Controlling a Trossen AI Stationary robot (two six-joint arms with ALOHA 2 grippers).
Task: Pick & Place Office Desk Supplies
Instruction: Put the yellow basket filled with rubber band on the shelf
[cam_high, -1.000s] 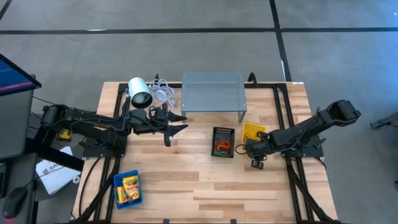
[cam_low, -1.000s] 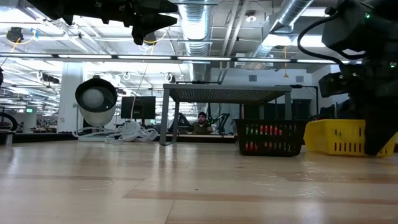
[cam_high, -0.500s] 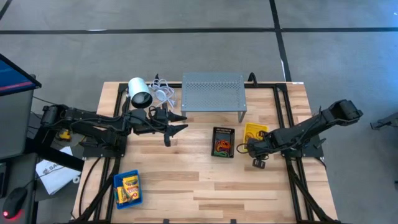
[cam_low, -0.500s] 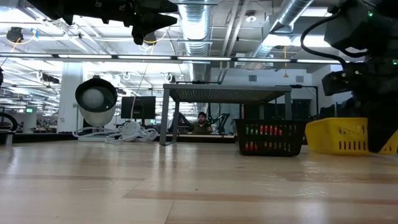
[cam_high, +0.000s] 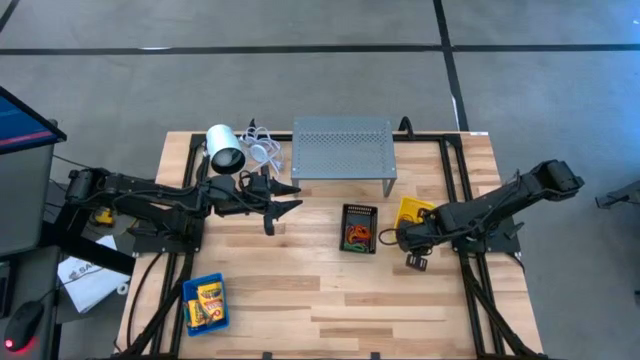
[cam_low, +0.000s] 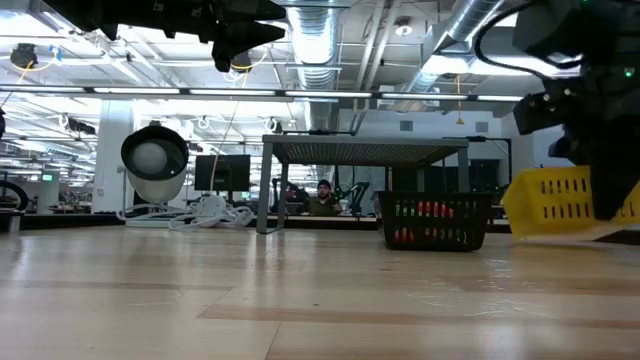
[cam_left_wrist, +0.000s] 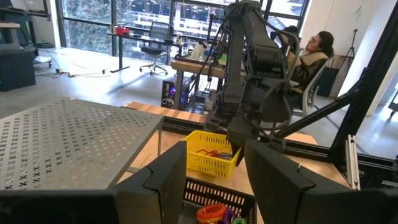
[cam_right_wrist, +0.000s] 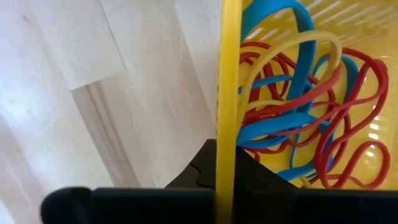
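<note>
Nearest my low camera I have only bare wooden surface (cam_high: 330, 290), with the blue bin (cam_high: 205, 304) and its crayon boxes (cam_high: 209, 296) sitting at the near left corner in the overhead view. Further in, my right tool (cam_high: 403, 238) is clamped on the rim of the yellow bin (cam_low: 565, 197); the wrist camera shows its fingers pressed together on the thin yellow wall, with red, blue and yellow rubber bands (cam_right_wrist: 298, 112) piled inside. From table height that bin sits tilted, one side raised off the surface. Just beside it stands the black bin (cam_high: 359, 228), upright, with more coloured loops in it. My left tool (cam_high: 283, 200) hangs above the surface, well apart from the bins, its fingers (cam_left_wrist: 165, 180) apart and gripping nothing. Beyond it are the grey perforated stand (cam_high: 342, 146) and the white cylinder (cam_high: 225, 150) with its cable at the far edge.
</note>
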